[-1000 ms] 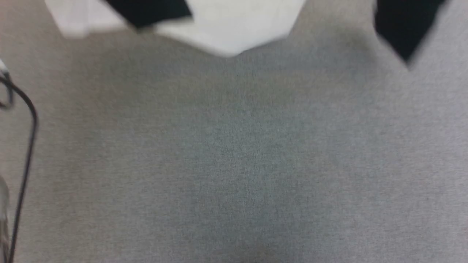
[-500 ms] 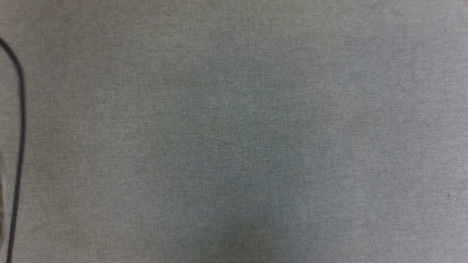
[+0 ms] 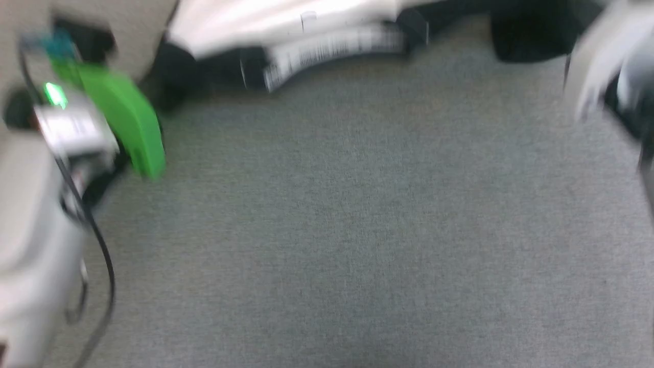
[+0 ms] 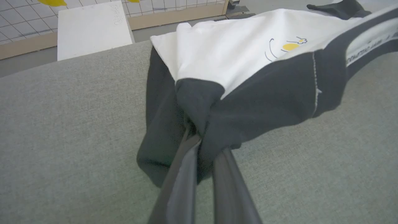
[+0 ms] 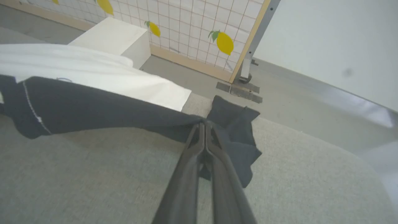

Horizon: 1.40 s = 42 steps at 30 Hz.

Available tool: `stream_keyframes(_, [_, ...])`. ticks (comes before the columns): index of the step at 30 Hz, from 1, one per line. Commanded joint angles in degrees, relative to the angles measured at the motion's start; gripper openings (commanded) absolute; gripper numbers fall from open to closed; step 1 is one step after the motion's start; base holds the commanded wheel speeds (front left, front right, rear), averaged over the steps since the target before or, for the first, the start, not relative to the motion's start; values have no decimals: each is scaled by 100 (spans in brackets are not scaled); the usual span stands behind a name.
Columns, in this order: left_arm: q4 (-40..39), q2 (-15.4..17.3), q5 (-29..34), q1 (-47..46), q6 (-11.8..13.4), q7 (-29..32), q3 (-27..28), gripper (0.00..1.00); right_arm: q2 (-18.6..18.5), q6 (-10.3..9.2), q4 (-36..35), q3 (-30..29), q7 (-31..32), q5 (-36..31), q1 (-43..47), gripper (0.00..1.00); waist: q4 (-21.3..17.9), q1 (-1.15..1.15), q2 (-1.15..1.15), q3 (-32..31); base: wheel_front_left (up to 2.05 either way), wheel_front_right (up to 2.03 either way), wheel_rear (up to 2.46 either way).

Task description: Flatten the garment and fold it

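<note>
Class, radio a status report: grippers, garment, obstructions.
Left gripper shut on garment, black shoulder. Right gripper shut on other black end. Garment stretched between, over grey surface. No obstruction seen.

Garment (image 4: 236, 56) over the table (image 4: 77, 124), between left pincer (image 4: 205, 143) and right pincer (image 5: 205, 127); box (image 4: 93, 28) behind table

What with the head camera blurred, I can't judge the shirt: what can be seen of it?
The T-shirt is soft white cloth with black sleeves and shoulders, a black neckband with a lettered strip, and a small yellow-and-blue chest print. It hangs stretched between the left claw and the right claw, each shut on a bunched black sleeve, with the shoulders raised over the grey surface.
</note>
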Motion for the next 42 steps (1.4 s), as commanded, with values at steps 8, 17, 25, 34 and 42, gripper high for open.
stream_keyframes(8, [-1133,149,-406,2562,386,-324,-137,0,103,-13,-1670,-844,1025,248,3086,0,220,0,42,-1147,0,0,0])
stream_keyframes(17, [-1750,104,-592,3915,871,-395,-262,0,985,-13,-2590,-1877,1798,-310,5068,0,331,0,42,-1470,0,0,0])
stream_keyframes(25, [-1915,6,-734,4554,1152,-314,-407,0,1693,-13,-2819,-2350,2853,-736,6043,0,351,0,42,-1612,0,0,0])
stream_keyframes(34, [-1677,-497,-731,4635,1225,-996,-357,100,1961,-13,-2773,-2409,2732,-717,6133,100,395,0,42,-1681,0,0,0])
stream_keyframes(42, [-1803,-766,-915,4886,1324,-1698,11,100,2072,-13,-2931,-2568,1943,-648,6120,100,516,0,42,-1829,0,0,0])
